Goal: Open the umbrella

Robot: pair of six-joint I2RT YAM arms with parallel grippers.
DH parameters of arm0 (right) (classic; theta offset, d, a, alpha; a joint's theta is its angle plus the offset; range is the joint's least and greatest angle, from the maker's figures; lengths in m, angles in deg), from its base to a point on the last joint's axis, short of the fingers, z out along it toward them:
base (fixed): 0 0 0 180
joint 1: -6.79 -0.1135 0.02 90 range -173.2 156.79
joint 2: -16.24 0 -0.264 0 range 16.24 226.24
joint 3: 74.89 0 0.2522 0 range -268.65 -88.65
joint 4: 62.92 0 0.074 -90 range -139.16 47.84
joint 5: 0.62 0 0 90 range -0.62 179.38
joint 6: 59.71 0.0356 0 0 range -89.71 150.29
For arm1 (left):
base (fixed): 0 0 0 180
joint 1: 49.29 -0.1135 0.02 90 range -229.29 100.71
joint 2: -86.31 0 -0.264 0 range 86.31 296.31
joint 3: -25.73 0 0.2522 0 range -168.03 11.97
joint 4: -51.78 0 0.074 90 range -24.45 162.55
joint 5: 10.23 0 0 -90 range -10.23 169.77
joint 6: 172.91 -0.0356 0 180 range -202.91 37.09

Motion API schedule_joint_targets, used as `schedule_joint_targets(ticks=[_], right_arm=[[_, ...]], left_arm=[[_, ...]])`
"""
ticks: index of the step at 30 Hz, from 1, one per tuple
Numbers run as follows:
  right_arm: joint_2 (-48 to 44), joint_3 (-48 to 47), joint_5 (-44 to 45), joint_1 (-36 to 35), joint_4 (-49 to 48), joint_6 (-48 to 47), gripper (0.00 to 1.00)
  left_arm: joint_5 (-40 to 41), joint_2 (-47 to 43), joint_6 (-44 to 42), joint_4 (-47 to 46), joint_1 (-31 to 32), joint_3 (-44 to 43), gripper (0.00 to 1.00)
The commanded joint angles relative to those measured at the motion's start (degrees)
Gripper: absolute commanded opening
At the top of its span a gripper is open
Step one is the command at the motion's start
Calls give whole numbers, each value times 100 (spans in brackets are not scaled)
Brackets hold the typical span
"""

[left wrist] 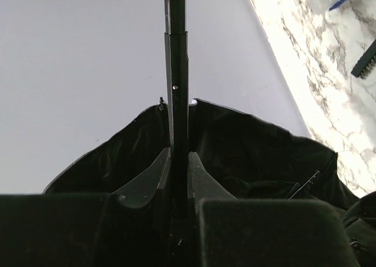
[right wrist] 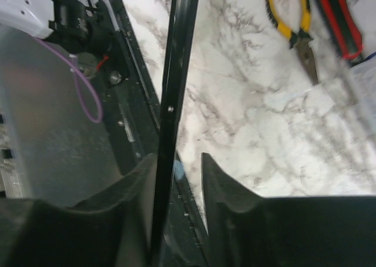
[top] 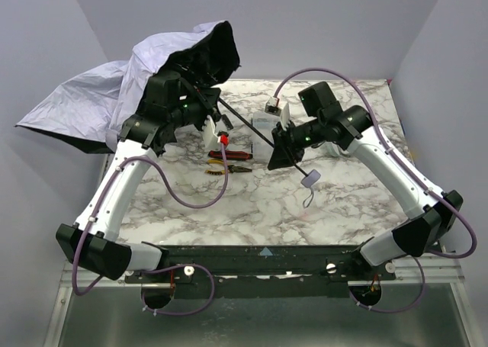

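The umbrella hangs partly open at the far left. Its pale lavender canopy (top: 91,95) spills over the table edge, and the black underside (top: 210,53) faces right. The thin black shaft (top: 248,124) slants down-right to the small lavender handle (top: 310,179) with its strap. My left gripper (top: 204,104) is shut on the shaft (left wrist: 176,73) just in front of the black canopy fabric (left wrist: 258,155), both fingers pressed against it (left wrist: 178,155). My right gripper (top: 284,150) is open around the shaft (right wrist: 176,61) near the handle. The shaft lies against one finger (right wrist: 138,185), and a gap separates it from the other.
Yellow-handled pliers (top: 221,166) and a red-handled tool (top: 229,155) lie on the marble table (top: 252,210) below the shaft; both also show in the right wrist view (right wrist: 291,20). A clear plastic box (top: 268,120) stands behind the right gripper. Grey walls enclose the table.
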Motion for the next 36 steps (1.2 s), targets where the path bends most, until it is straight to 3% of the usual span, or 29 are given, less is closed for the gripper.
schedule_joint_targets(ticks=[1, 5, 8, 12, 16, 36], right_arm=[[-211, 359, 149, -15, 272, -209, 22], [-381, 668, 134, -14, 592, -572, 0], [-431, 625, -136, -16, 818, -853, 0], [-458, 400, -453, -14, 1114, -1333, 0], [-487, 250, -614, -15, 1321, -1557, 0], [-770, 659, -271, 36, 1403, -1067, 0]], left_arm=[[462, 5, -28, -640, -55, -60, 0], [718, 53, 35, -1038, -208, 119, 0], [1134, 181, 39, -1601, -291, 342, 1], [1963, 554, 109, -2917, -350, 650, 13], [2290, 910, 177, -3426, -573, 614, 18], [2568, 1674, -159, -3661, -1738, 77, 25]])
